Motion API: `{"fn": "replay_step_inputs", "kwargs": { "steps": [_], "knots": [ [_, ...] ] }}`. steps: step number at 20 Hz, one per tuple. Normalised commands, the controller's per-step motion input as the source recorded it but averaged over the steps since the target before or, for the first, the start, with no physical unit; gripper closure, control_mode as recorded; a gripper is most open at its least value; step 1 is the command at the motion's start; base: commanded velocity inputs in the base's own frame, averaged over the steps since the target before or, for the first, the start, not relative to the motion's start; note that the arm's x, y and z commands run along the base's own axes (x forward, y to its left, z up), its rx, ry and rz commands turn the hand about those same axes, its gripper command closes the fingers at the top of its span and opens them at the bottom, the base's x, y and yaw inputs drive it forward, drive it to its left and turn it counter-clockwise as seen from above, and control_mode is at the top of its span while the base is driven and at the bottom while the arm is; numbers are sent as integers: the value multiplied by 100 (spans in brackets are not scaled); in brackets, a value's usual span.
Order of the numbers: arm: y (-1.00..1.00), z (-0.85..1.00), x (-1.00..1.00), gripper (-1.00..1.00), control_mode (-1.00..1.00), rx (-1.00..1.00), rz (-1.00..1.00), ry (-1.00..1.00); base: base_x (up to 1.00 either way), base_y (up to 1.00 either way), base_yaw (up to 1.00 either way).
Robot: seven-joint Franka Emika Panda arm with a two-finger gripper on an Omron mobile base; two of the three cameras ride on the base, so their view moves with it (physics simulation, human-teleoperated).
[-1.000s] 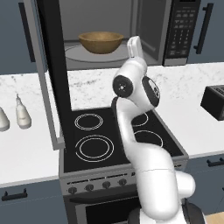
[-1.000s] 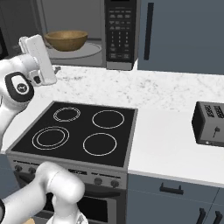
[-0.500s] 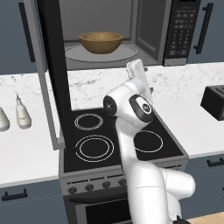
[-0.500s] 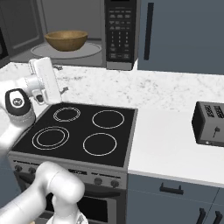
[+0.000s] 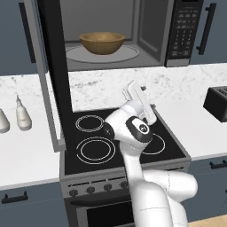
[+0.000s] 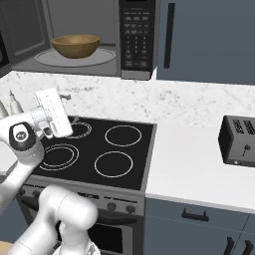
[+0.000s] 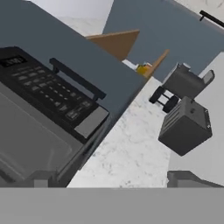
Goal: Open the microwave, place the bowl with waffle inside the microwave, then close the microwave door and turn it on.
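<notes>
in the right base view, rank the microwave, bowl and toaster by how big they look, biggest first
1. microwave, by far the widest, running off the left edge.
2. and 3. bowl and toaster look about alike; the toaster is cut by the right edge and sits nearer the camera, so I won't rank them.

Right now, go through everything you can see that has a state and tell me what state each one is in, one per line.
microwave door: swung open to the left.
microwave: open, the bowl inside.
bowl: upright on the turntable; its contents are hidden by the rim.
gripper: open, empty, above the stove.
stove: nothing on the burners.
toaster: upright on the counter, slots appear empty.
</notes>
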Motion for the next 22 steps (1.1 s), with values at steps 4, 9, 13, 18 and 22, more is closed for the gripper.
{"fn": "replay_step_inputs", "kwargs": {
  "steps": [4,9,13,18,22],
  "knots": [
    [80,-26,0,-100,-100,-4,-1,0,0,0,0],
    [99,-20,0,-100,-100,-7,-5,0,0,0,0],
    [100,-14,0,-100,-100,-14,-8,0,0,0,0],
    [100,-2,-1,-100,-100,-21,-7,-1,0,0,0],
    [100,0,-3,-100,-100,-25,-5,0,0,0,0]
  ]
}}
